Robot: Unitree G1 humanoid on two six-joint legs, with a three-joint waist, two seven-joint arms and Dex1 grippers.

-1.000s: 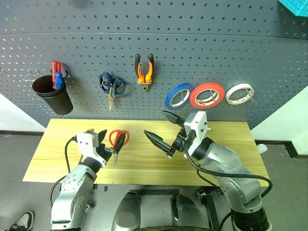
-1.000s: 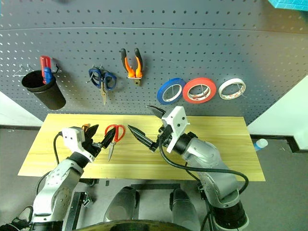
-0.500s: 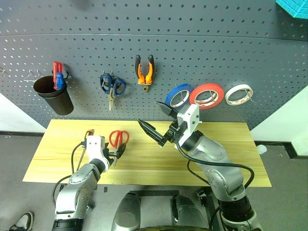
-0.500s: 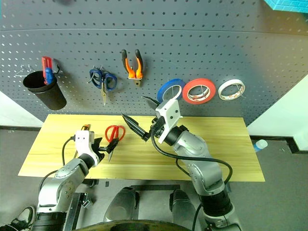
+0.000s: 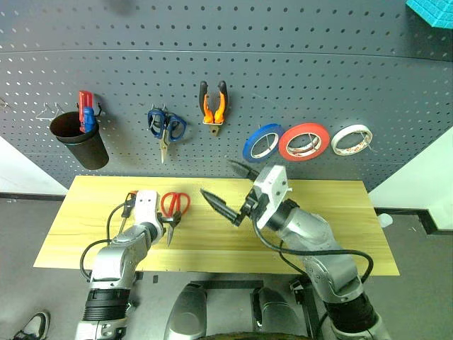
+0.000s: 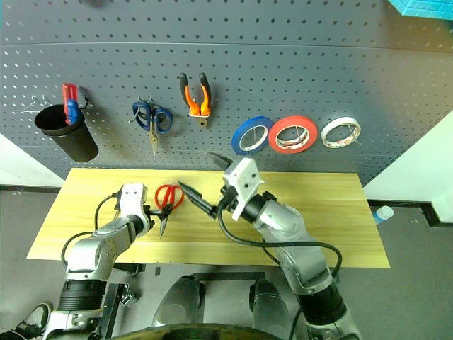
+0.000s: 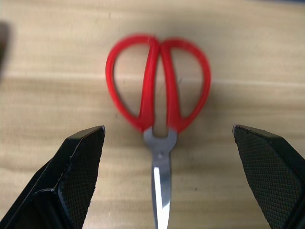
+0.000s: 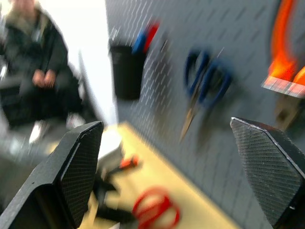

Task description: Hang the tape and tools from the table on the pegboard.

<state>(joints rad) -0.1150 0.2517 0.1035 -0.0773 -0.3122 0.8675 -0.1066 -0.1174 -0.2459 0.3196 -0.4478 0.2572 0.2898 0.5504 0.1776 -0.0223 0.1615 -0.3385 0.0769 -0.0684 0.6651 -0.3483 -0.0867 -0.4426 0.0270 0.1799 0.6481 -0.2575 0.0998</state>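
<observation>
Now, starting at the left of the pegboard point(image 5: 297, 64), a black cup point(image 5: 76, 138) hangs holding a red and a blue tool, then blue-handled scissors point(image 5: 165, 129), then the pliers point(image 5: 212, 105) with orange-and-black handles, already hung. Further right sit 3 rolls in a row: a blue roll point(image 5: 262, 141), the red tape point(image 5: 304, 140) and a white roll point(image 5: 352, 138), each on its hook.

Below, on the bench point(image 5: 333, 212) of pale wood, the left gripper point(image 5: 150, 217) is low over the left part of the top, its 2 black fingers point(image 7: 81, 167) spread wide. The red-handled scissors point(image 5: 174, 209) lie flat on the wood, blades shut, handles toward the pegboard and tips toward the near edge. In the left wrist view the handles lie between the 2 fingertips and beyond them, with neither pad touching the scissors. A small orange-tipped item point(image 5: 131, 195) lies just left of that hand.

At the middle, the right gripper point(image 5: 228, 190) hangs above the bench, fingers spread apart and empty, tips aimed left.

In the right wrist view a seated person point(image 8: 33, 71) appears, blurred, off the bench's left end.
</observation>
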